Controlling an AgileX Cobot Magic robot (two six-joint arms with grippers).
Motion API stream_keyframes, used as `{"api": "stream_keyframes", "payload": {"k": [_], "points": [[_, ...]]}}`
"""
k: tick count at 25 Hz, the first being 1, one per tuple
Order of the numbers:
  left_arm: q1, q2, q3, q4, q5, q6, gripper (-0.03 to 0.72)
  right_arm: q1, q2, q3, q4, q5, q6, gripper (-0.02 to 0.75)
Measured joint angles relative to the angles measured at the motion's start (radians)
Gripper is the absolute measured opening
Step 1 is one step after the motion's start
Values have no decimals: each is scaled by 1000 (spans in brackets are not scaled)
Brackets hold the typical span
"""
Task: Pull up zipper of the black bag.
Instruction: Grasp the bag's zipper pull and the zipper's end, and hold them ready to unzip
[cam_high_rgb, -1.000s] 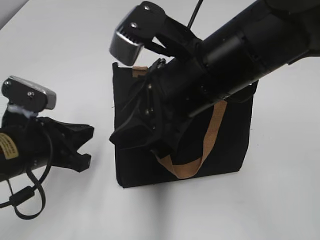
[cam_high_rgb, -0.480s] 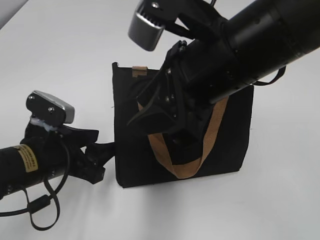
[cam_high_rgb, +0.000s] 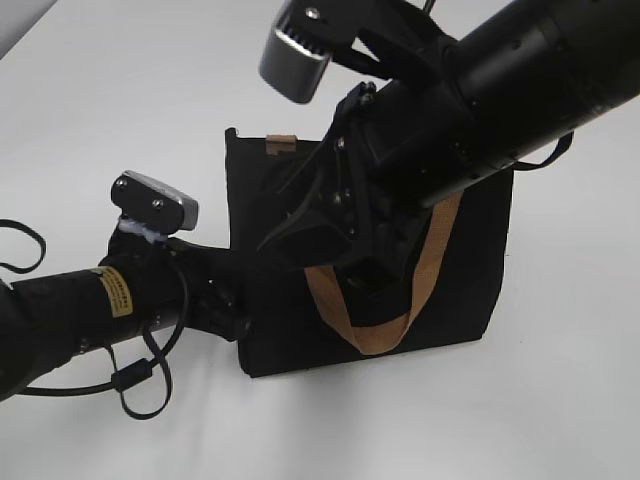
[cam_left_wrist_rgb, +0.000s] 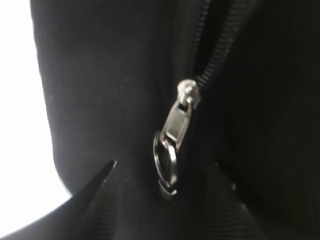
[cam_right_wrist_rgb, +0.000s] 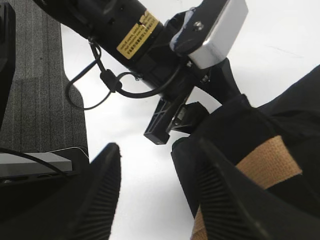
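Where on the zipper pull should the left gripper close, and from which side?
Probably on the flat silvery tab of the zipper pull, just above its ring. It hangs along the zipper between the left gripper fingertips, so one finger from each flat side, closing across it, suits the black bag.

This looks like a robotics lab or test cell. A plain white bench (cam_high_rgb: 120, 90) fills the exterior view from 9 to 3 o'clock, bare of any household clutter. In the right wrist view, at 9 o'clock, grey ribbed carpet (cam_right_wrist_rgb: 35, 90) lies past the bench edge (office-grade flooring), with a grey device (cam_right_wrist_rgb: 35, 162) and loose black cable (cam_right_wrist_rgb: 95, 75) nearby.
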Motion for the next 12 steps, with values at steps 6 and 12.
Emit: {"api": "stream_keyframes", "payload": {"k": [6,12], "points": [[0,63,-60,-1,45,-3,217,0,0,0,-1,-9,0,380],[34,41,-61,0,88,-3,31,0,0,0,-3,-51,1,380]]}}
